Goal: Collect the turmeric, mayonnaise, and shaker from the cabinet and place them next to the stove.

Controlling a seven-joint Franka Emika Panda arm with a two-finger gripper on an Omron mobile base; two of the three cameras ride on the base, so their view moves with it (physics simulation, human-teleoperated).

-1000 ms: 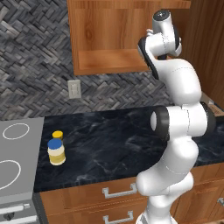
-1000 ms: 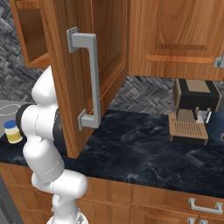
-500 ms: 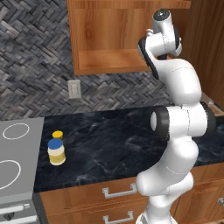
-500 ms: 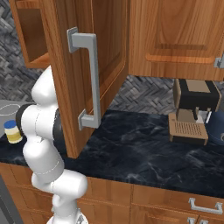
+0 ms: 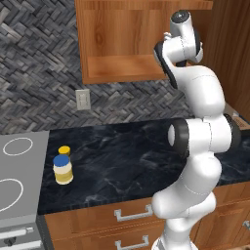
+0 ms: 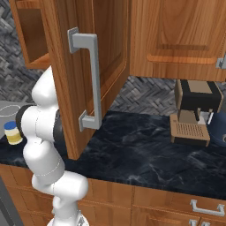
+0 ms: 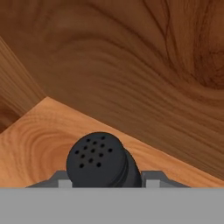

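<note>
In the hand view the near-black shaker (image 7: 99,161), its cap dotted with holes, sits between my gripper's (image 7: 107,180) two fingertips on the wooden floor of the cabinet (image 7: 52,127); the gripper is shut on it. In the left base view the arm reaches up into the reddish-brown cabinet (image 5: 122,44), with the hand hidden behind the wrist. The mayonnaise (image 5: 63,168), cream-white with a blue lid, stands on the black counter just right of the stove (image 5: 19,180). The yellow-lidded turmeric (image 5: 64,151) stands right behind it. The mayonnaise (image 6: 13,132) also shows at the left of the right base view.
The cabinet door (image 6: 88,66) with its grey handle hangs open beside the arm. A coffee machine (image 6: 194,112) stands at the right end of the black marbled counter (image 5: 127,156). A wall socket (image 5: 82,99) sits on the backsplash. Drawers with silver handles (image 5: 132,213) run below.
</note>
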